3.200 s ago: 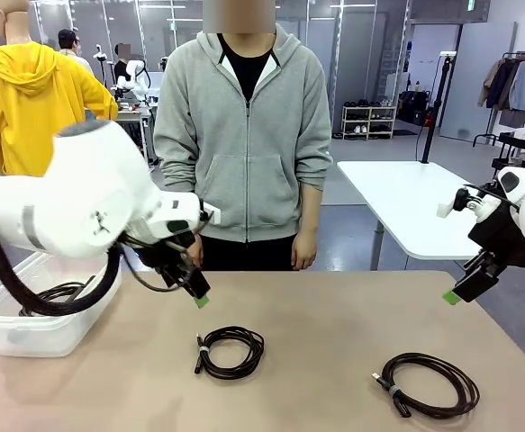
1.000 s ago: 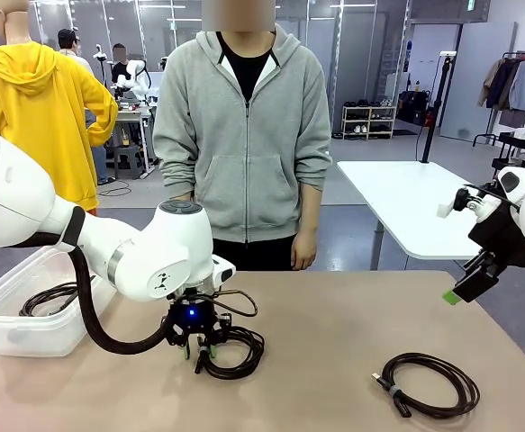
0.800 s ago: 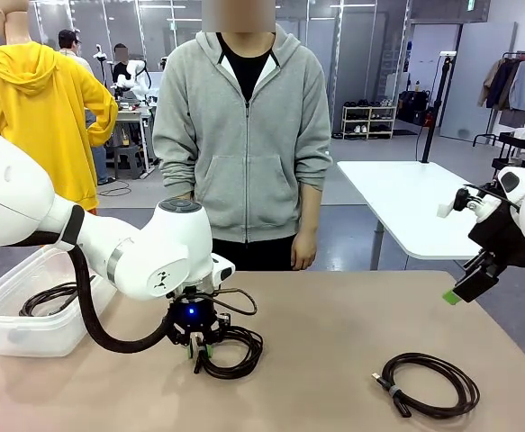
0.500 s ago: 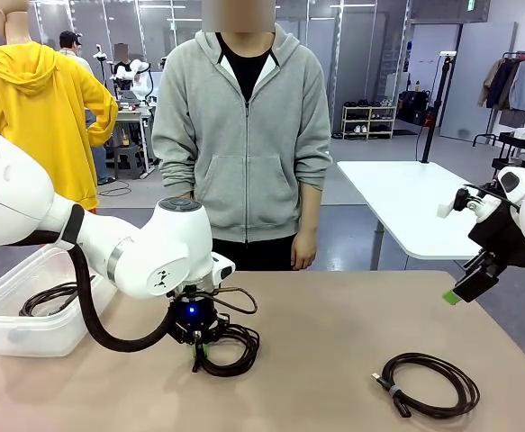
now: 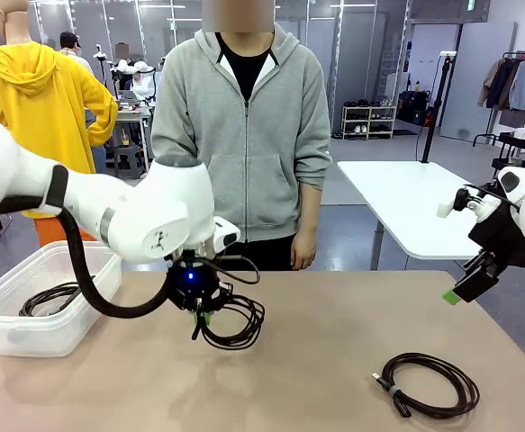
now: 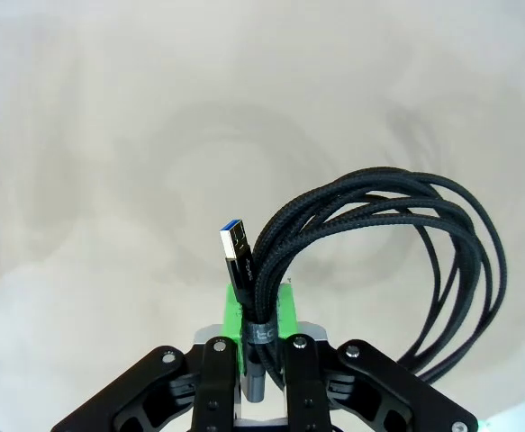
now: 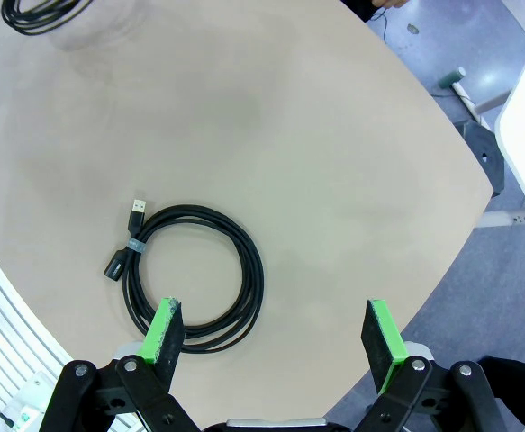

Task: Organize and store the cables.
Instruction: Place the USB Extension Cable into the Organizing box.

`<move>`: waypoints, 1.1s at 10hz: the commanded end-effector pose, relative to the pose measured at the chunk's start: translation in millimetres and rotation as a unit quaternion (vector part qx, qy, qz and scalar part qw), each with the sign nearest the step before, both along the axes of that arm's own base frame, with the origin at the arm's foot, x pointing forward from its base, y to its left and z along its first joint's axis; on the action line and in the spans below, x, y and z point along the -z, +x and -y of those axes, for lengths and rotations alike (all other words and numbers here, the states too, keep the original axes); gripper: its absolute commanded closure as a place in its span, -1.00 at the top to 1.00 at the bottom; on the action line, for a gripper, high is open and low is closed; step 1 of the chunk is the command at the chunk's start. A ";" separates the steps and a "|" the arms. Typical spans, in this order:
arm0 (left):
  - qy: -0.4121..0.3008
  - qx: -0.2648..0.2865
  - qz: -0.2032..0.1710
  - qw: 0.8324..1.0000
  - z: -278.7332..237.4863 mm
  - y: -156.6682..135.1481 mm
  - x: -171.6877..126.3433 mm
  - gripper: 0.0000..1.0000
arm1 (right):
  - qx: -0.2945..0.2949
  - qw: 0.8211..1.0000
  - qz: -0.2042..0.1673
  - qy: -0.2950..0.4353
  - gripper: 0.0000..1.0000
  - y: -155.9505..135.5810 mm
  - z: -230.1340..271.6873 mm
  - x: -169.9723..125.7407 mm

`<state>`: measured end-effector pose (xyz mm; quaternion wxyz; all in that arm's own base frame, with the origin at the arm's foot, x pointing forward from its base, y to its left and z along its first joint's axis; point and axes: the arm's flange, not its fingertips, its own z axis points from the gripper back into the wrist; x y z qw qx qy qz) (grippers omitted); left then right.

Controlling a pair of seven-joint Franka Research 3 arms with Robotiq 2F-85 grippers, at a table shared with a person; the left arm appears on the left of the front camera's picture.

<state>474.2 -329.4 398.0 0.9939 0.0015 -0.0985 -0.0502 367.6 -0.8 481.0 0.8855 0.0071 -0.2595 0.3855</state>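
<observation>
A coiled black cable (image 6: pixel 381 236), its grey band's print partly hidden, is hanging above the table (image 5: pixel 334 315), its banded neck clenched between the left gripper's (image 6: pixel 260 317) jaws, while a second cable (image 7: pixel 195 274) is lying flat below the right gripper's (image 7: pixel 276 329) spread jaws.

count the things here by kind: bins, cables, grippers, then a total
clear plastic bin: 1
coiled black cables: 3 (held cable, cable lying flat, cable in the bin)
grippers: 2 (left gripper, right gripper)
total: 6
</observation>
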 end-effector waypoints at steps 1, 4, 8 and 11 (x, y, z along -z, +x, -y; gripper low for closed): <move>0.018 0.027 0.013 0.999 5.5 4.3 -14.8 -1.00 | 0.009 1.000 -0.005 0.007 1.00 -1.0 0.3 -0.3; 0.004 0.014 0.007 1.000 3.5 -0.9 -14.7 -1.00 | 0.009 1.000 -0.005 0.007 1.00 -1.0 0.3 -0.3; 0.004 0.014 0.007 1.000 3.5 -0.9 -14.7 -1.00 | 0.009 1.000 -0.005 0.007 1.00 -1.0 0.3 -0.3; 0.003 0.054 0.004 0.999 -27.6 13.3 -37.7 -0.67 | 0.009 1.000 -0.005 0.007 1.00 -1.0 0.3 -0.3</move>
